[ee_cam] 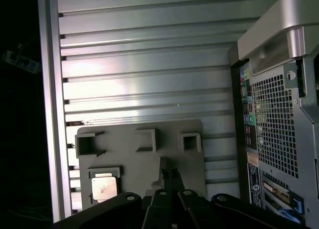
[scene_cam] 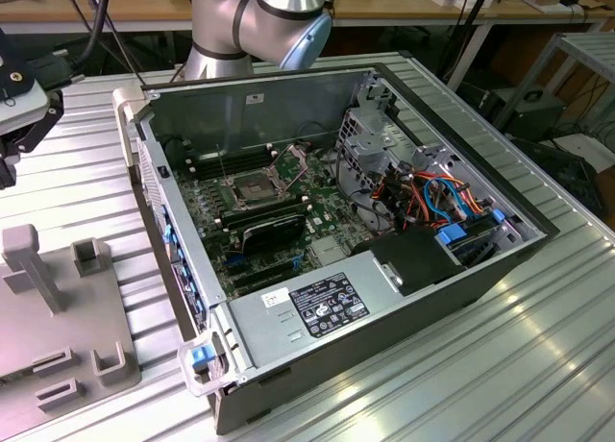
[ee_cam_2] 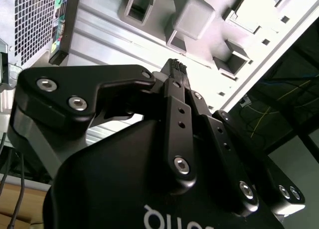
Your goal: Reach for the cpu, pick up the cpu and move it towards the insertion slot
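Black metal claw point(ee_cam: 169, 175) hangs with its slim fingertips pressed tight together, nothing between them. Right under it, a matte grey plastic block point(ee_cam: 130, 164) with square notches lies on the ribbed, shiny aluminium table point(ee_cam: 149, 64). There's the thin square silvery-tan cpu point(ee_cam: 103, 189), flat in a framed recess of that block, near the fingertips but apart from them. Beside the claw stands the open dark steel computer case point(scene_cam: 404, 327), perforated back panel towards it. Inside the case, well apart from the claw, sits the square silvery-framed insertion slot point(scene_cam: 252, 185). Wooden benches point(scene_cam: 144, 5) line the room behind.
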Controlling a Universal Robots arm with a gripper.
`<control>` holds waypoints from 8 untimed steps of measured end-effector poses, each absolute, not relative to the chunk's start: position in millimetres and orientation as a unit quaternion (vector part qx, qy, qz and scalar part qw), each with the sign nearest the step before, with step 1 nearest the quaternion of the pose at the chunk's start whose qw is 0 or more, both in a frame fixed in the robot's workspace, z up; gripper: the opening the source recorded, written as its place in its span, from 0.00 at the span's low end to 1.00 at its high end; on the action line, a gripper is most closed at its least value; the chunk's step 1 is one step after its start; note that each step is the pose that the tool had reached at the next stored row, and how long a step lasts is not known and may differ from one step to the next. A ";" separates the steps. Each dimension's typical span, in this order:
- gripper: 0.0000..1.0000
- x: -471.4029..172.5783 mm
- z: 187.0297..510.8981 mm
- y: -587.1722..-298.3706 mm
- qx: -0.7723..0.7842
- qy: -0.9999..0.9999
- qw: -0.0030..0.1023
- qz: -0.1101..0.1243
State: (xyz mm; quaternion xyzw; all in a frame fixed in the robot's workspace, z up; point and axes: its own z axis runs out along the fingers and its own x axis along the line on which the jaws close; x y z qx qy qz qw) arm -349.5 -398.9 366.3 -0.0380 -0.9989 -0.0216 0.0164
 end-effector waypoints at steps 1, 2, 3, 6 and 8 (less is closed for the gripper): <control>0.11 -351.5 366.2 -398.9 -0.038 -0.999 0.016 -0.022; 0.11 -353.4 366.2 -398.9 -0.038 -0.999 0.016 -0.022; 0.11 -354.8 366.2 -398.9 -0.038 -0.999 0.016 -0.022; 0.11 -359.9 366.2 -398.9 -0.038 -0.999 0.016 -0.022; 0.11 -363.5 366.1 -398.9 -0.038 -0.999 0.016 -0.022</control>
